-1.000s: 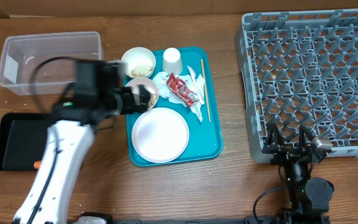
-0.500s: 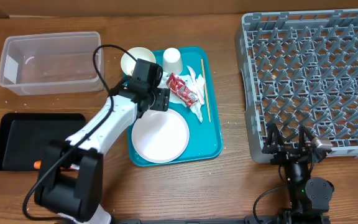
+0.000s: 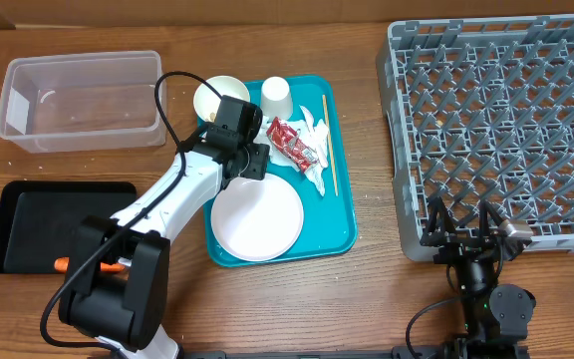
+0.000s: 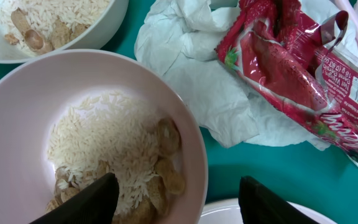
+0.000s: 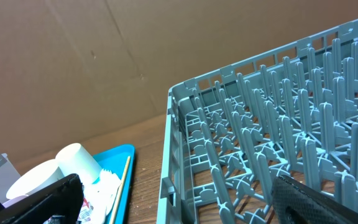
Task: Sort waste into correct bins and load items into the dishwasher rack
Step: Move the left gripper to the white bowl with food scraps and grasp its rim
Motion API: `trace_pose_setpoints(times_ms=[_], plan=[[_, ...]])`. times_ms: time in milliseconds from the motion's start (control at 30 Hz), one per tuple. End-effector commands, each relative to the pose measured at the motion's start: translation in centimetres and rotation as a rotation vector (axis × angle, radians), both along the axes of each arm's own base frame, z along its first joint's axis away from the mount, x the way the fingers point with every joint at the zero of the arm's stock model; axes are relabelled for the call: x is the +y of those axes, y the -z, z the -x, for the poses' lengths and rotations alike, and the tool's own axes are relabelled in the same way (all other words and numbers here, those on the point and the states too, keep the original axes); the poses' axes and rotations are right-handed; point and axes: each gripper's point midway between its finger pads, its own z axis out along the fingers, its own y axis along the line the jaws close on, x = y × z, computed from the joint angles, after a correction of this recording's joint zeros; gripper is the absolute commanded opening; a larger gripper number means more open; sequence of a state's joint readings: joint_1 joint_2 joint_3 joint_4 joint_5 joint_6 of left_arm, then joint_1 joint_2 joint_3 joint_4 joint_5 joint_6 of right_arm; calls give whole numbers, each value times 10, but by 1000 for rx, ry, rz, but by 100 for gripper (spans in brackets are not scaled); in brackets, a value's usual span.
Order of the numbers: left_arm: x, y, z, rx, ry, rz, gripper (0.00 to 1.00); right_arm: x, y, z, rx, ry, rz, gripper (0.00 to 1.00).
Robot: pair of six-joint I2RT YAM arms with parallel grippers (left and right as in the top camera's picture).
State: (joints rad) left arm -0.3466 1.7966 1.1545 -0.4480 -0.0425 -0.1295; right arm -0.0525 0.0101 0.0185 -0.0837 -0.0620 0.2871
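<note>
On the teal tray (image 3: 342,224) stands a white bowl (image 4: 194,155) with rice and nut crumbs (image 4: 117,149) in it. My left gripper (image 4: 179,202) (image 3: 247,165) is open and straddles its rim, one finger inside and one outside over the plate (image 3: 257,217), neither touching. A second bowl (image 3: 199,98) of crumbs, a cup (image 3: 275,96), a red wrapper (image 4: 291,68) (image 3: 292,143) and crumpled napkins (image 4: 191,74) share the tray. My right gripper (image 3: 463,221) (image 5: 179,205) hangs open at the grey dishwasher rack's (image 3: 496,120) front edge.
A clear tub (image 3: 83,100) stands at the far left, with a black tray (image 3: 48,224) in front of it. An orange carrot (image 3: 61,264) shows at the black tray's front edge. A thin pale stick (image 3: 330,145) lies along the teal tray's right side.
My left gripper has come down over the rice bowl, and its jaws have narrowed around the rim. The right arm has not moved.
</note>
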Motion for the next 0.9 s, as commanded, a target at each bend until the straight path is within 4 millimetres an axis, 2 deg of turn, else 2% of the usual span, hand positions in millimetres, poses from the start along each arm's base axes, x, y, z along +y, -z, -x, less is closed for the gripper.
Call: trace_pose_setpoints(times_ms=[0, 233, 433, 533, 667, 767, 867], plan=[[1, 11, 3, 19, 20, -26, 65, -4, 3, 0, 0, 19, 4, 100], [2, 27, 8, 63, 20, -42, 68, -4, 3, 0, 0, 19, 4, 100], [3, 27, 5, 55, 18, -47, 68, -4, 3, 0, 0, 19, 4, 100], [2, 25, 5, 48, 18, -45, 58, -4, 3, 0, 0, 19, 4, 100], [1, 19, 0, 29, 24, -44, 56, -4, 3, 0, 0, 19, 4, 100], [1, 18, -1, 27, 23, -43, 41, -4, 3, 0, 0, 19, 4, 100], [1, 18, 0, 30, 24, -44, 31, -4, 3, 0, 0, 19, 4, 100]])
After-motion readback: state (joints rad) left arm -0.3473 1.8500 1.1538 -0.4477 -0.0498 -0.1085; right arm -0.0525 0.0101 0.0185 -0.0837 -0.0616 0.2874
